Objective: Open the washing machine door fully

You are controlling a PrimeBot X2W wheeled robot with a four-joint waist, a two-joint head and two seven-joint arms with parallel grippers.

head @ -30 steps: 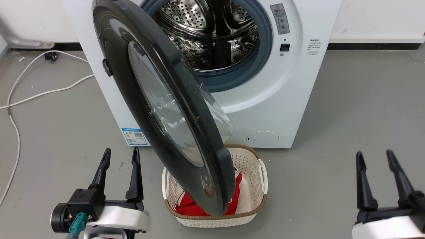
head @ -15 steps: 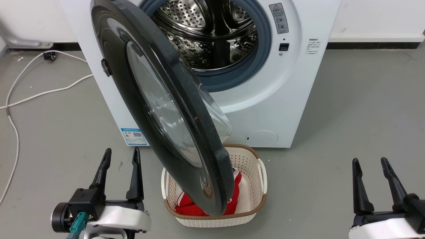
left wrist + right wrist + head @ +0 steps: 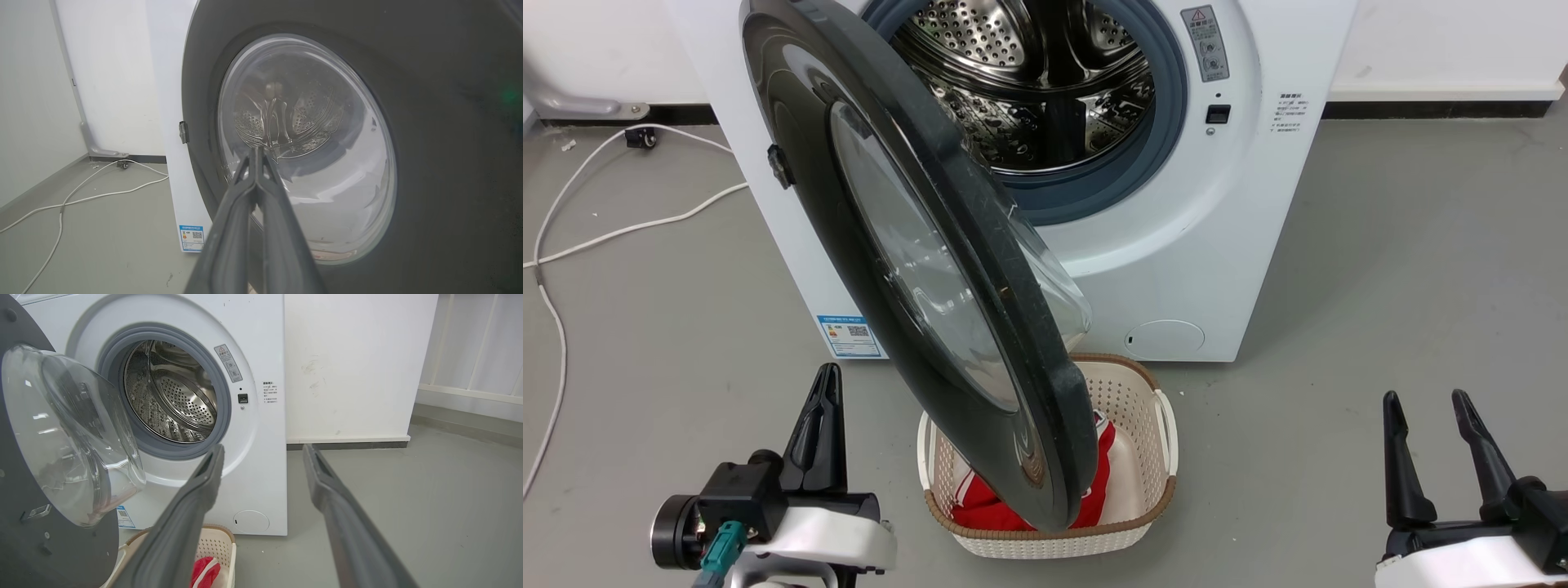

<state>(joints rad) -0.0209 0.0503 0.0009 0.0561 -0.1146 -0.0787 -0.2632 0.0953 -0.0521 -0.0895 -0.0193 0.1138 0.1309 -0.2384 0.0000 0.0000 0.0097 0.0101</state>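
We now pinch our left gripper closed, seemingly empty, to push the half-open washing machine door; our right gripper stays wide.

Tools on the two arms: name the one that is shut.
The left tool: its two fingers are pressed together into one dark wedge. The right tool holds its fingers clearly apart.

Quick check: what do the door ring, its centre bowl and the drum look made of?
Door ring: glossy black plastic, likely; it mirrors the room. Centre bowl: clear glass or plastic, see-through with highlights. Drum: polished perforated steel, by its shine.
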